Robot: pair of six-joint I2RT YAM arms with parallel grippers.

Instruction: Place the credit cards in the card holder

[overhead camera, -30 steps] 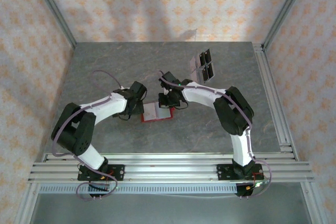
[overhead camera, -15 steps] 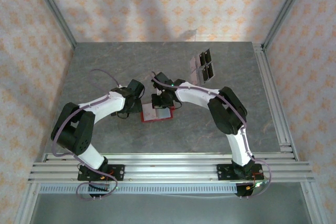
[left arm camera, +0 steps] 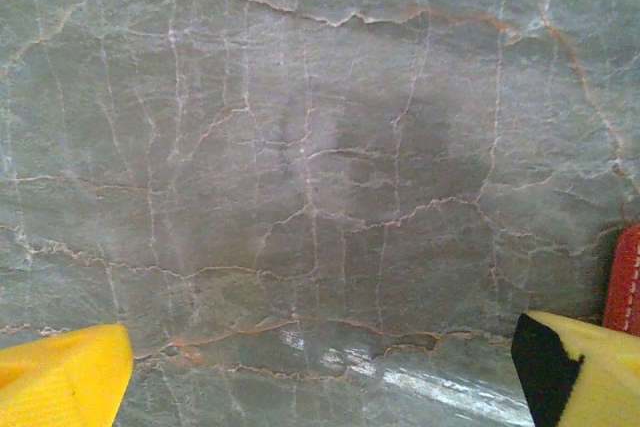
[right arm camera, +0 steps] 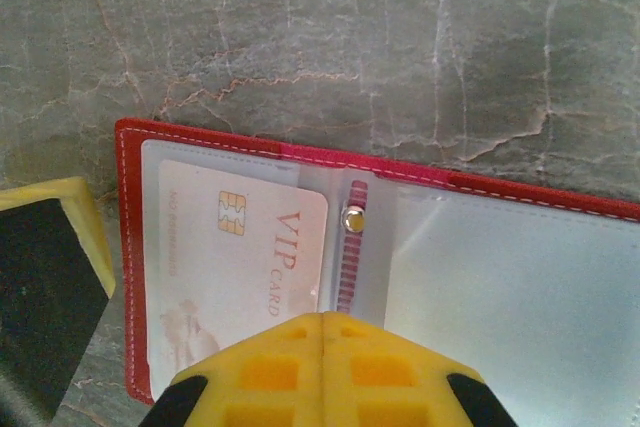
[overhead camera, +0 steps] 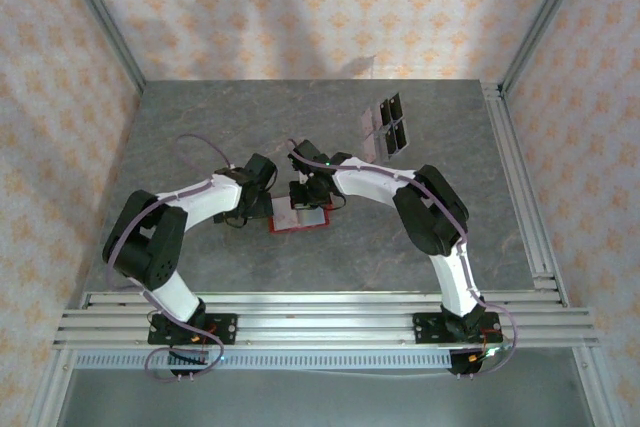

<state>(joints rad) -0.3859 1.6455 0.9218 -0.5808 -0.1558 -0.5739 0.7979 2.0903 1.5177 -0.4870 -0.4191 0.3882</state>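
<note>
The card holder [right arm camera: 128, 247] is laid open and flat near the middle of the table [overhead camera: 200, 117], between the 2 grippers. 1 pale card [right arm camera: 240, 247] marked VIP is seen under the clear sleeve of the half nearer the left gripper [left arm camera: 322, 377]; the other sleeve looks empty. The right gripper [right arm camera: 322, 329] is pressed shut, its tips set over the card's near edge; whether that edge is pinched cannot be told. The left gripper is spread wide with nothing held, just beside the holder's red edge. 1 card is judged lodged, or nearly so. More may be left at the clear stand [overhead camera: 388, 122] with 4 dark rectangles, well apart toward the back. The table is of grey veined stone and is boxed in by metal posts [overhead camera: 100, 17] and pale patterned walls [overhead camera: 300, 7].
</note>
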